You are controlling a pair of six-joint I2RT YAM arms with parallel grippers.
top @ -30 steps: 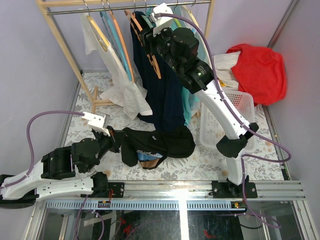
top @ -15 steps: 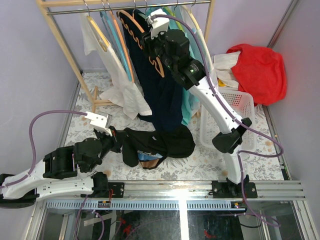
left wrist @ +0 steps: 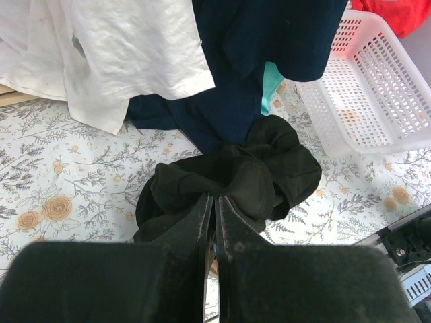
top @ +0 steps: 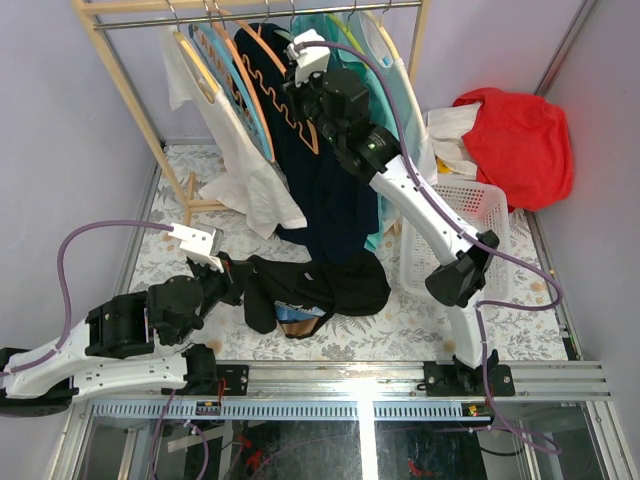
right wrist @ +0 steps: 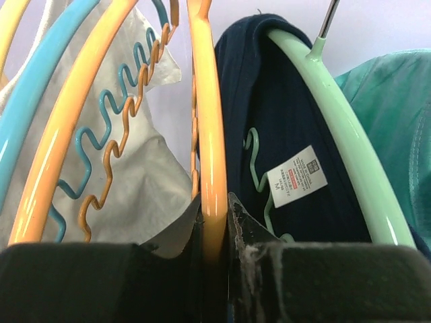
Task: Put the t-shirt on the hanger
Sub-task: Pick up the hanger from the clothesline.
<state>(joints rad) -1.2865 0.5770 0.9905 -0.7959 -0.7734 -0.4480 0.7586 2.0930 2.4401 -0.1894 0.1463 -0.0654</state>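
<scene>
Right gripper (right wrist: pixel 214 210) is clamping the orange hanger (right wrist: pixel 207 128), fingers squeezed on one arm of it, up at the rack (top: pixel 130 20), 12 o'clock in the top view. Blue hanger (right wrist: pixel 40 114) is hanging at its 9 o'clock. Mint hanger (right wrist: pixel 330 114) carrying the navy shirt (right wrist: pixel 283 101) is at its 3 o'clock.

Left gripper (left wrist: pixel 214 212) is hovering above the black t-shirt (left wrist: pixel 269 168), jaws shut and empty. T-shirt is lying bunched on the floral table (left wrist: pixel 60 195), at 6 o'clock of the navy shirt's hem and meeting it. White basket (left wrist: pixel 377 87) is sitting near at the t-shirt's 2 o'clock. White shirt (left wrist: pixel 135 54) is hanging at its 11 o'clock.
</scene>
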